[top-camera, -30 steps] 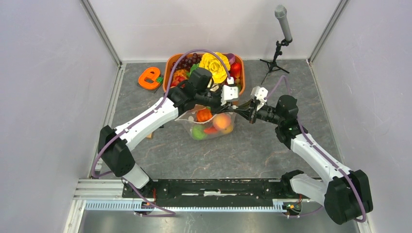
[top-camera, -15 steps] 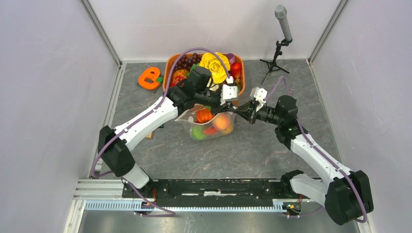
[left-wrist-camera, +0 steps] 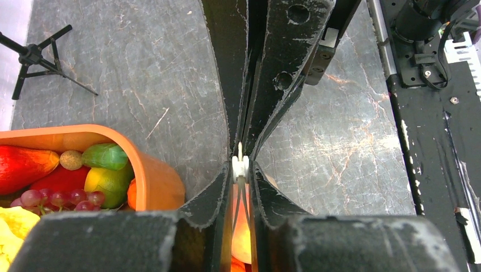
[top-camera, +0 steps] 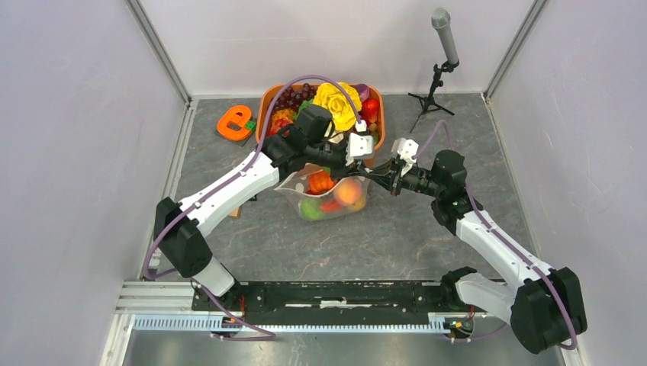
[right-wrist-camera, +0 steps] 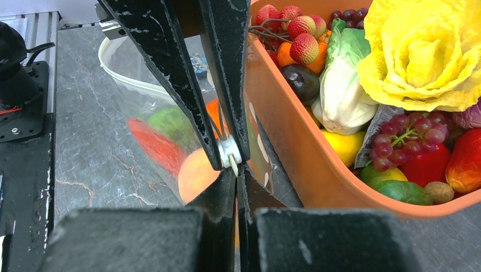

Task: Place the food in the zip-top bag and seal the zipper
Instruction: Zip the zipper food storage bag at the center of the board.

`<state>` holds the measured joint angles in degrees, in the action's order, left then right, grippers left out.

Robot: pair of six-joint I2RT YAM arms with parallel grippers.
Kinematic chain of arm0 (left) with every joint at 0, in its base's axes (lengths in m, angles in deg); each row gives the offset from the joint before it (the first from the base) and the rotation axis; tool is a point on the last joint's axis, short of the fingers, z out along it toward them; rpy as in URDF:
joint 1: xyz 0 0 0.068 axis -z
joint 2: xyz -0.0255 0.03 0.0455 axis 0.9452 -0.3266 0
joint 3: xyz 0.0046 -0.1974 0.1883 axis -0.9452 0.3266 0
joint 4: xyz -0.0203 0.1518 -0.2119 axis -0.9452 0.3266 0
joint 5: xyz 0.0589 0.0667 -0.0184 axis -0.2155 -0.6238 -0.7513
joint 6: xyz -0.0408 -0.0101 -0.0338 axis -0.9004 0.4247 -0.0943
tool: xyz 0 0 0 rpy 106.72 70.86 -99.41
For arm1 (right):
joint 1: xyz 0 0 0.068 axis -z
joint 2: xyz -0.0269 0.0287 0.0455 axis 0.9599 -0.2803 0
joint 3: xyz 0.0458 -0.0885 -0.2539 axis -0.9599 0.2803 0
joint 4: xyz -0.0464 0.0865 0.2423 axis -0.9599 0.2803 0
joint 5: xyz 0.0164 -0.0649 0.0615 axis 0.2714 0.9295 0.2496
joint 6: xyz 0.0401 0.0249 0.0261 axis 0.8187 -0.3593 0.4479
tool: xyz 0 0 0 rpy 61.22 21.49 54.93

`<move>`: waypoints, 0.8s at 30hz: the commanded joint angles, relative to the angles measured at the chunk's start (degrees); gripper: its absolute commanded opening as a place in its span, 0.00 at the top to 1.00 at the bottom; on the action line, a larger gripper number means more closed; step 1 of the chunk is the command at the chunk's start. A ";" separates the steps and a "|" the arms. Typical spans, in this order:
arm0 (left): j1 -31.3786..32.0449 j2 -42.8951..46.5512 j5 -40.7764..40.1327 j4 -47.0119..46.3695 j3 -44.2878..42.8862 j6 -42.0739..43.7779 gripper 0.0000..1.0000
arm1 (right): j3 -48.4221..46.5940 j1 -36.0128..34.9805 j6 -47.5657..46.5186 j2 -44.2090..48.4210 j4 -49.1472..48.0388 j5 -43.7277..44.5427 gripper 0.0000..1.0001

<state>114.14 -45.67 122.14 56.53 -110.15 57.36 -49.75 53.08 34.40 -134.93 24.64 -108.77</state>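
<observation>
Left end effector (left-wrist-camera: 241,157): clamped down tight, jaws all but closed, with the zipper (left-wrist-camera: 240,168) nipped between the tips!
Right end effector (right-wrist-camera: 232,164): same story, fingers pressed together on that whitish strip, right beside the left one.
Bag (top-camera: 336,206): it sat near the middle of the desk (top-camera: 397,236), a little toward the far edge, on the near side of the orange tub (top-camera: 263,107) and close against it. Its mouth edge was held up by both end effectors, and the body sagged below them.
Food (top-camera: 349,191): in the bag already, with orange, red and green pieces showing through the clear plastic.
Orange tub: against the far edge, packed with more toy produce, including grapes, a yellow cabbage and red fruit.
Orange letter shape (top-camera: 235,122): flat on the desk, toward the far left corner.
Microphone stand (top-camera: 439,69): upright at the far right corner, well apart from the action.
</observation>
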 commanded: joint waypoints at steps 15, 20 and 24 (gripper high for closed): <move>-0.30 1.61 -2.51 -2.47 -1.26 -3.28 0.98 | 0.44 -0.14 -2.34 2.68 1.38 8.79 1.00; -1.27 3.29 -2.51 -1.74 0.10 -2.35 0.97 | 0.25 -0.18 -3.35 2.49 2.07 6.25 1.00; -1.28 3.22 0.33 -4.50 0.07 -5.20 0.87 | 0.36 -0.23 -3.95 2.31 1.39 2.22 1.00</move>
<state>113.85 -45.54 119.91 54.78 -110.04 54.02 -49.69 52.44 31.95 -133.32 26.21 -104.58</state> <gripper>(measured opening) 0.104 0.007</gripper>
